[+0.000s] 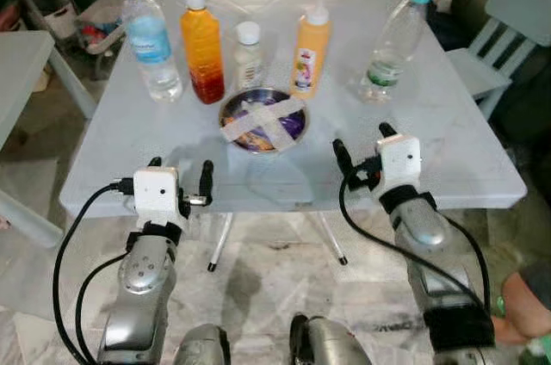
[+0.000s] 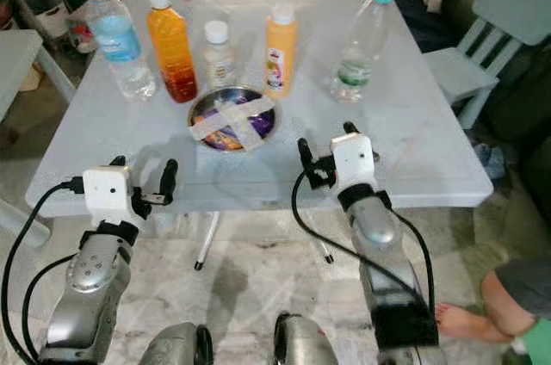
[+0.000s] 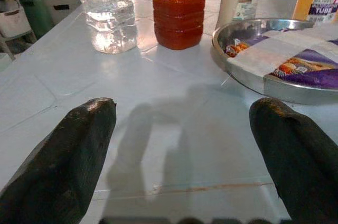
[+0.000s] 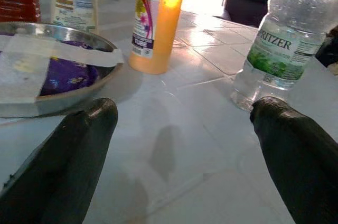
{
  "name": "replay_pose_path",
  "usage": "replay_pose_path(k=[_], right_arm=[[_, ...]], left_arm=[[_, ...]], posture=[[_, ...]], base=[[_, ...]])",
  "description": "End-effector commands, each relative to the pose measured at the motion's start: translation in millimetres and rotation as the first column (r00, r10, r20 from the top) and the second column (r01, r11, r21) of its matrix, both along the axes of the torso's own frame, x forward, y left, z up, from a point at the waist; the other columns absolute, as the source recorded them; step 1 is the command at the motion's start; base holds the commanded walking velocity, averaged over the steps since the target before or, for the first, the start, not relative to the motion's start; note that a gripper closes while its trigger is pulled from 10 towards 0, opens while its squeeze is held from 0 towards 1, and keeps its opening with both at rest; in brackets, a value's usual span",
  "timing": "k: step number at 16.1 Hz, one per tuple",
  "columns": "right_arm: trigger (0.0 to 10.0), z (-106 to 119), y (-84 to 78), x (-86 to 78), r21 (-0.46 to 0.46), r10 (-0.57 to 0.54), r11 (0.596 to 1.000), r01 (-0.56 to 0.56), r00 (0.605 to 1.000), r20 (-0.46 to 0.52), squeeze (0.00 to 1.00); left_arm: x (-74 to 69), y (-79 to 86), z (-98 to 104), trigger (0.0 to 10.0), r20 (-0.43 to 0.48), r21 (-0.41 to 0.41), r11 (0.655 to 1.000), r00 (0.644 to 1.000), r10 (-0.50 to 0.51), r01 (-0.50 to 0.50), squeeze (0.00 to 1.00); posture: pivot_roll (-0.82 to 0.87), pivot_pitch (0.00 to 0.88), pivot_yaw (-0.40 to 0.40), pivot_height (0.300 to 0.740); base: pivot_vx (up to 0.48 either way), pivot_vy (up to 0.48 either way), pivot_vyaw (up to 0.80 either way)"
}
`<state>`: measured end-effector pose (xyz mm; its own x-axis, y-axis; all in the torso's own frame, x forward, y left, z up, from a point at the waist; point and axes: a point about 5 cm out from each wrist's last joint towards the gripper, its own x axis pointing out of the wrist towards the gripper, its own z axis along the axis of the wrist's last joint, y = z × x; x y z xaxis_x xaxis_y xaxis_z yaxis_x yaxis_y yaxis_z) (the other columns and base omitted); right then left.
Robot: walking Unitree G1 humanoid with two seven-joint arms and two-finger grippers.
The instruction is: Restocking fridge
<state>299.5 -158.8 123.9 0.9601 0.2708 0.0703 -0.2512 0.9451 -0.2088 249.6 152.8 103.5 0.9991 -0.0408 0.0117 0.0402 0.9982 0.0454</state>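
Observation:
On the white table [image 1: 448, 124] stand a blue-capped water bottle [image 1: 150, 40], an orange juice bottle [image 1: 202, 48], a small white-capped bottle [image 1: 248, 56], a yellow squeeze bottle [image 1: 310, 51] and a green-labelled water bottle [image 1: 392, 45]. In front of them sits a steel bowl [image 1: 263, 119] with purple packets, taped across with two strips. My left gripper [image 1: 181, 177] hovers open over the table's front edge, left of the bowl. My right gripper [image 1: 362, 148] is open too, just right of the bowl. The left wrist view shows the juice bottle [image 3: 179, 10] and the bowl [image 3: 274, 55] ahead.
A pale chair [image 1: 499, 38] stands at the table's right side. White storage bins [image 1: 52, 3] sit at the back left. A person's foot [image 2: 465, 322] rests on the marble floor at the lower right. Another white surface [image 1: 17, 64] lies to the left.

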Motion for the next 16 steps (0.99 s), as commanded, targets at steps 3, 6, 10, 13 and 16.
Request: replay_pose_path(k=[3, 6, 10, 13, 16], right_arm=[[10.0, 10.5, 7.8, 14.8, 0.029, 0.098, 0.995, -0.098, 0.995, 0.029, 0.00], [10.0, 14.7, 12.7, 26.3, 0.070, 0.157, 0.985, -0.158, 0.987, 0.021, 0.00], [10.0, 8.6, 27.9, 39.2, 0.084, 0.230, 0.970, -0.227, 0.973, -0.027, 0.00], [10.0, 1.9, 39.4, 41.3, 0.151, 0.251, 0.960, -0.236, 0.964, -0.087, 0.00], [10.0, 0.5, 59.2, 34.6, 0.261, 0.324, 0.923, -0.284, 0.938, -0.126, 0.00]], left_arm=[[-2.9, 9.2, -1.5, 10.0, -0.014, 0.029, 0.999, 0.999, 0.035, -0.035, 0.00], [-6.6, 15.4, -0.8, 10.0, -0.012, 0.055, 0.996, 0.997, 0.072, -0.071, 0.00], [-12.3, 29.8, -1.3, 10.0, -0.021, 0.099, 0.987, 0.992, 0.127, -0.124, 0.00], [-13.0, 31.7, -0.1, 10.0, -0.021, 0.104, 0.986, 0.991, 0.131, -0.128, 0.00], [-12.3, 30.5, 1.1, 10.0, -0.022, 0.104, 0.987, 0.992, 0.127, -0.124, 0.00]], posture=[[0.09, 0.154, 0.019, 0.740], [0.11, 0.158, 0.021, 0.740], [0.14, 0.163, 0.028, 0.740], [0.15, 0.164, 0.029, 0.740], [0.15, 0.166, 0.033, 0.740]], base=[[0.000, 0.000, 0.00], [0.000, 0.000, 0.00], [0.000, 0.000, 0.00], [0.000, 0.000, 0.00], [0.000, 0.000, 0.00]])
